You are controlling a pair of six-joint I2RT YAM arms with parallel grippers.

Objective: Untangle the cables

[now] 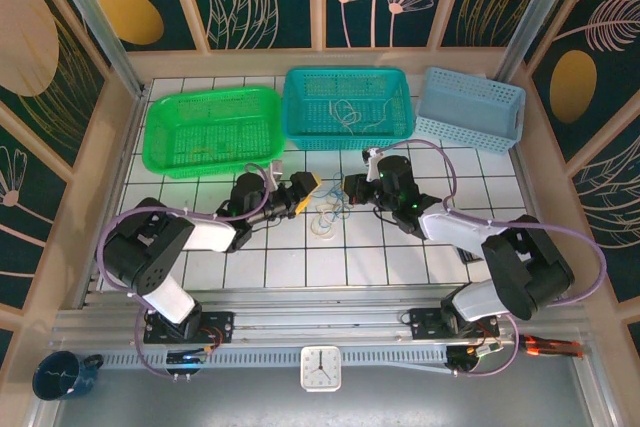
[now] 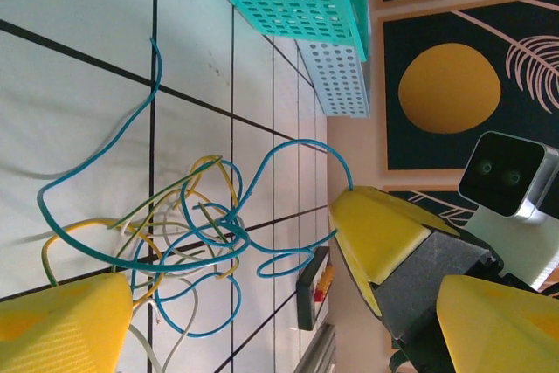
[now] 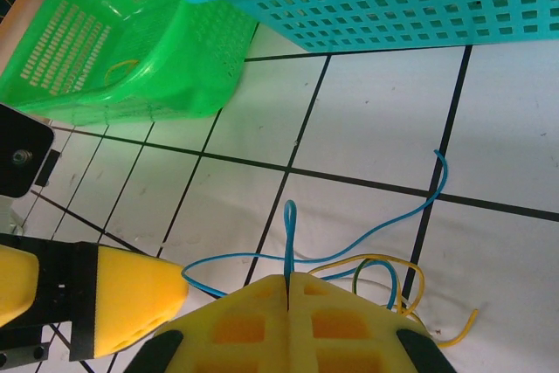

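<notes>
1. The table (image 1: 300, 267) is a white tiled surface; three baskets stand in a row along its far edge, the green basket (image 1: 212, 169) on the left, the teal basket (image 1: 345, 139) in the middle and the light blue basket (image 1: 465, 132) on the right; I judge they wait there to receive the separated wires, and a few thin wires lie already inside the teal one.
2. Both arms reach to the middle of the table, so the two grippers face each other just beside the knot; this lets one hold while the other pulls.
3. The right gripper (image 3: 288, 303) has its fingers pressed fully together; it pinches a blue cable (image 3: 367, 235) at their tips, lifted a little above the tiles, probably to draw this strand out of the others.
4. The left gripper (image 2: 279, 329) stands wide apart and grips nothing; in its wrist view the knot lies between its two yellow fingers, which seems a preparation to take a second strand.
5. The cables (image 2: 183, 242) lie on the tiles between the grippers, in front of the teal basket; blue, yellow and white loops cross each other; the untangling looks far from finished.
</notes>
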